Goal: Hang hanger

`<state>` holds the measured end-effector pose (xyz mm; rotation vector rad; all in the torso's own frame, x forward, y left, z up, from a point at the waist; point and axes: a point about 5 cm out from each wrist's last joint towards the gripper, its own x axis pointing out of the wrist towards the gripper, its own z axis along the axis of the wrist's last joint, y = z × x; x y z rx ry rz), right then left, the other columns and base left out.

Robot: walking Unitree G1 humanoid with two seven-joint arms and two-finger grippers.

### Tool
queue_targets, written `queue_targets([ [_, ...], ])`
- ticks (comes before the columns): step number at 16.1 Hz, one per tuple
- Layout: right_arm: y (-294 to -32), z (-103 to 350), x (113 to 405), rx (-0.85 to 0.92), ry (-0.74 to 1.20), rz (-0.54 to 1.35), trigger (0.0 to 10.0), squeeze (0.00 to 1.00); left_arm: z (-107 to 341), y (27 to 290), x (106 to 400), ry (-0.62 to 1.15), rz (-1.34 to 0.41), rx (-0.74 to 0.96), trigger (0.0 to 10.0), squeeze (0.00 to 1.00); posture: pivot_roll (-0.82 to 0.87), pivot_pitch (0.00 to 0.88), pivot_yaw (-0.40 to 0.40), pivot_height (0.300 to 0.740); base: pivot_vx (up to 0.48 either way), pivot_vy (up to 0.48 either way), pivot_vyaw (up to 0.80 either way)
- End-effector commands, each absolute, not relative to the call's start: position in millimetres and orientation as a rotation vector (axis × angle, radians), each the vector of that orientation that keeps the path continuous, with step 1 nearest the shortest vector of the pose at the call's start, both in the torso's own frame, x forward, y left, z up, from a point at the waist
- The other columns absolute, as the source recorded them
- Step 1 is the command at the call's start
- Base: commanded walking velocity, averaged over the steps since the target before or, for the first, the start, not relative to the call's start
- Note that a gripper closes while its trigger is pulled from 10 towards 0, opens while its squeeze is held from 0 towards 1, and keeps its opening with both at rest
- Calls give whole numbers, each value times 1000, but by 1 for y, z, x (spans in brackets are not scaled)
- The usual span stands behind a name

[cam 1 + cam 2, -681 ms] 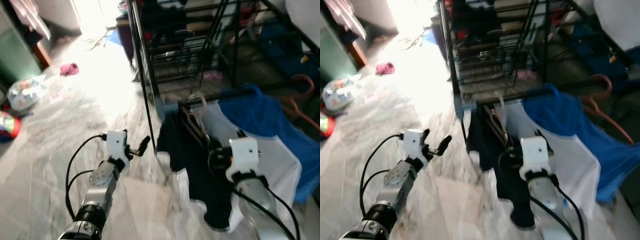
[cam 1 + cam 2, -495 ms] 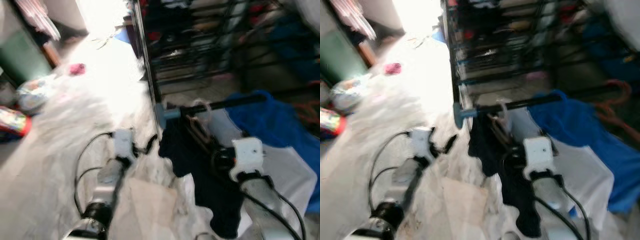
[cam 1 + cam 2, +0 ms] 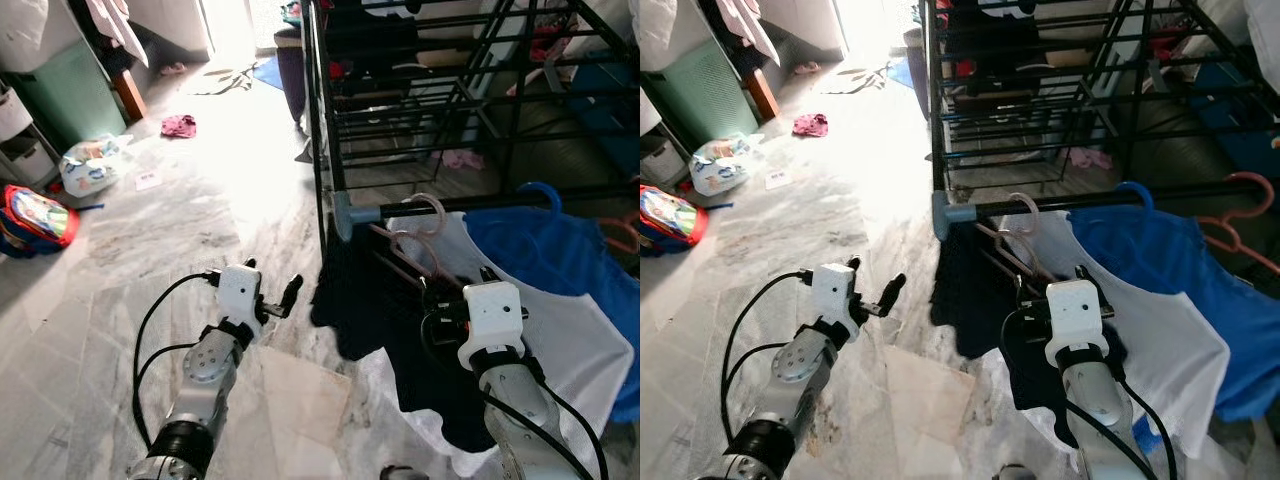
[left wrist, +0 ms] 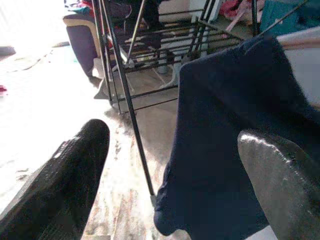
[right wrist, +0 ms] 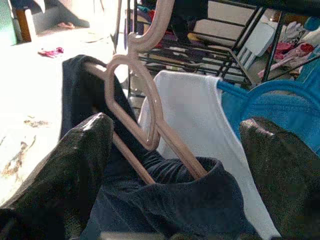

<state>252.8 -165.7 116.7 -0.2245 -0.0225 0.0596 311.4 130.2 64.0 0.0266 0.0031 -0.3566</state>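
Hanger of pale pink plastic [image 3: 425,235], carrying a dark navy garment [image 3: 385,330], is hooking over the black metal rail [image 3: 470,203] at my one o'clock — my right gripper [image 5: 165,165] is gaping wide around it, gripping nothing, and my left gripper [image 3: 283,297] is idling open at eleven.

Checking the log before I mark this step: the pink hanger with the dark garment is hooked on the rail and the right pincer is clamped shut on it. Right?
Not quite. The pink hanger with the dark garment is hooked on the rail, but the right pincer is open, its fingers spread either side of the hanger without clamping it. The right wrist view shows this.
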Motion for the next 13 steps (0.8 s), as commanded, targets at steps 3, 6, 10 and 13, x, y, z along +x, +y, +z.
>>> queue_targets([
  [3, -152, 124, 254, -208, -54, 120, 10000, 0, 69, 136, 311, -19, -366, 62, 10000, 0, -137, 141, 108, 740, 0, 0, 0],
  [6, -158, 118, 255, -281, -28, 170, 10000, 0, 68, 133, 313, -2, -390, 55, 10000, 0, -138, 135, 120, 740, 0, 0, 0],
  [10, -201, 124, 268, -425, 16, 245, 10000, 0, 63, 130, 310, 25, -406, 44, 10000, 0, -140, 136, 124, 740, 0, 0, 0],
  [13, -210, 122, 273, -414, 84, 441, 10000, 0, 61, 132, 310, 45, -389, 30, 10000, 0, -132, 140, 123, 740, 0, 0, 0],
])
